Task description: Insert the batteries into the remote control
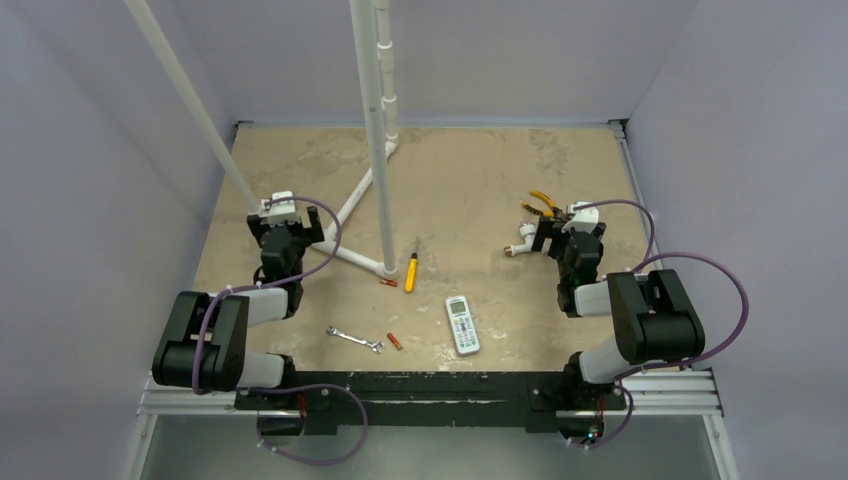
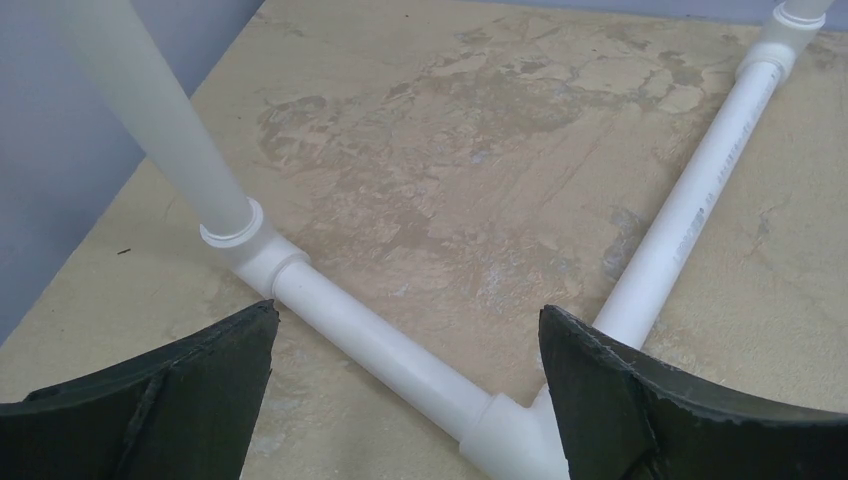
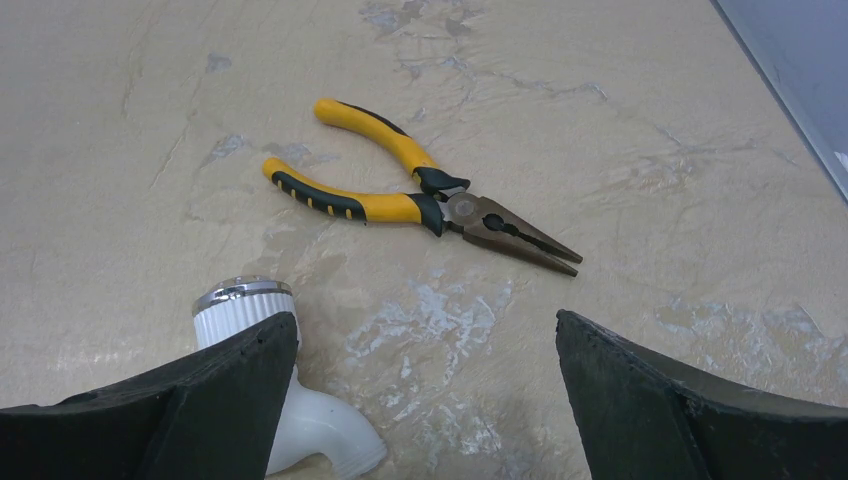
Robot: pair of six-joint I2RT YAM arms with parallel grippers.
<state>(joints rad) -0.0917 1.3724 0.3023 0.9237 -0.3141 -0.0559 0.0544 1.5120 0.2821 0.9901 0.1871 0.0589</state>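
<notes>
The remote control (image 1: 462, 325) lies buttons-up on the counter (image 1: 480, 170), close to the front edge, display end pointing away from the arm bases. The near battery (image 1: 395, 341) rests just left of the remote, between it and a silver wrench (image 1: 355, 340). The far battery (image 1: 387, 283) sits beyond and left of the remote, right beside a yellow screwdriver (image 1: 410, 272).

Nothing is loaded yet, and both arms are well away from the remote. The left gripper (image 2: 407, 312) is spread fully wide and holds nothing, out past the remote to the left, over the white pipe frame (image 2: 380, 350). The right gripper (image 3: 425, 318) is just as wide and empty, beyond the remote to the right, above the pliers (image 3: 420, 195) and a white pipe fitting (image 3: 300, 420).

This looks like the opening reach. With the buttons up, the battery bay is probably underneath, so the remote likely needs turning over first. Best to pin it with the right gripper while the left gripper takes the near battery across its middle, staying clear of the wrench.
</notes>
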